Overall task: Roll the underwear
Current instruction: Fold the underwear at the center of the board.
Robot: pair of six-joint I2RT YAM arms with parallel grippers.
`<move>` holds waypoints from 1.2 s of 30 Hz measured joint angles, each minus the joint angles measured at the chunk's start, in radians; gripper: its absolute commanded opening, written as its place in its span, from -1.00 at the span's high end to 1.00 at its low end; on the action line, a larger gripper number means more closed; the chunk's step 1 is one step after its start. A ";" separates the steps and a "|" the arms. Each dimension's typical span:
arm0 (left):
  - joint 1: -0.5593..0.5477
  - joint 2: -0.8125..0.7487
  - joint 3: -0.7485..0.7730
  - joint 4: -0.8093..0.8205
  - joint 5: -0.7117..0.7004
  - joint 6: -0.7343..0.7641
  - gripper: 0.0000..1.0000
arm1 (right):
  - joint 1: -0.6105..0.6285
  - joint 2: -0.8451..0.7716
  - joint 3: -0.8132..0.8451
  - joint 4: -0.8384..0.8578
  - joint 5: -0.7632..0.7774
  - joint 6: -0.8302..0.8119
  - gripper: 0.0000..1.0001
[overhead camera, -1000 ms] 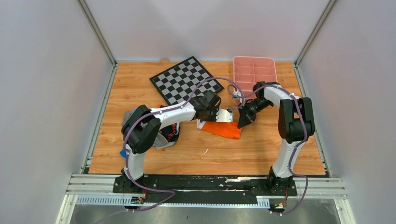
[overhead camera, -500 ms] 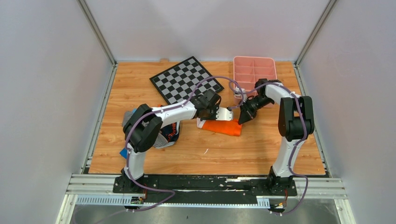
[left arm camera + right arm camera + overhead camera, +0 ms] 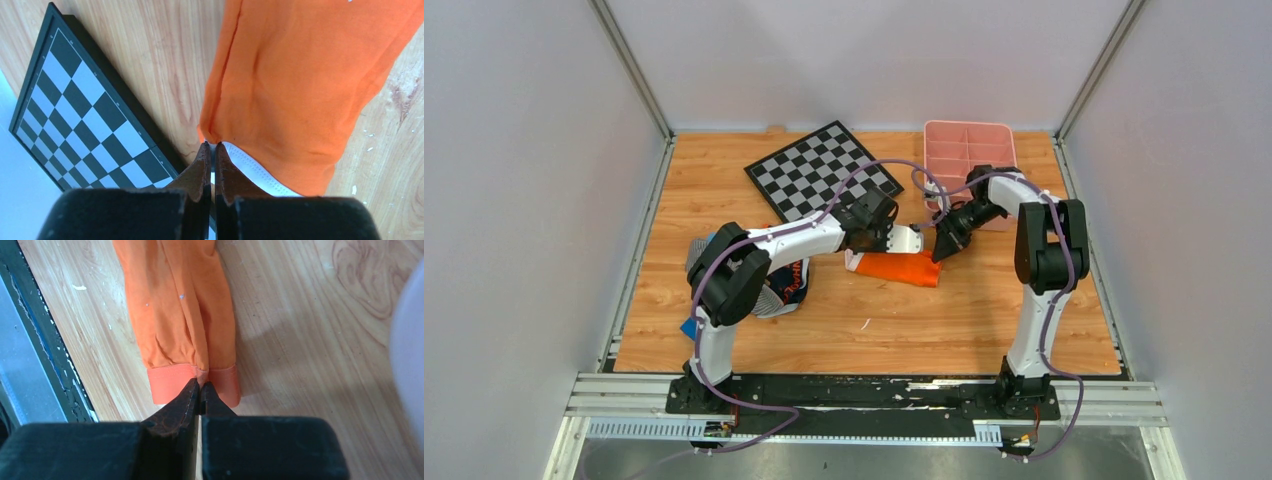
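Observation:
The orange underwear [image 3: 902, 268] lies folded into a narrow band on the wooden table, between my two grippers. My left gripper [image 3: 906, 241] is shut on its far edge by the white trim band [image 3: 260, 172]; the orange fabric [image 3: 295, 75] spreads out beyond the fingertips [image 3: 212, 145]. My right gripper [image 3: 943, 251] is shut on the orange hem [image 3: 172, 382] at the other end; the cloth [image 3: 175, 305] stretches away from its fingertips [image 3: 200, 385].
A checkerboard [image 3: 824, 172] lies at the back, close behind the left gripper, also in the left wrist view [image 3: 75, 115]. A pink divided tray [image 3: 969, 150] stands at the back right. A navy pair and a striped garment [image 3: 779, 285] lie under the left arm.
Both grippers have moved slightly toward the back of the table, pulling the underwear with them. The orange band has kept about the same width and shifted back slightly.

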 measured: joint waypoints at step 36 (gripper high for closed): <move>0.010 -0.127 0.026 -0.035 -0.077 -0.222 -0.14 | 0.005 -0.171 -0.037 0.101 0.068 0.132 -0.05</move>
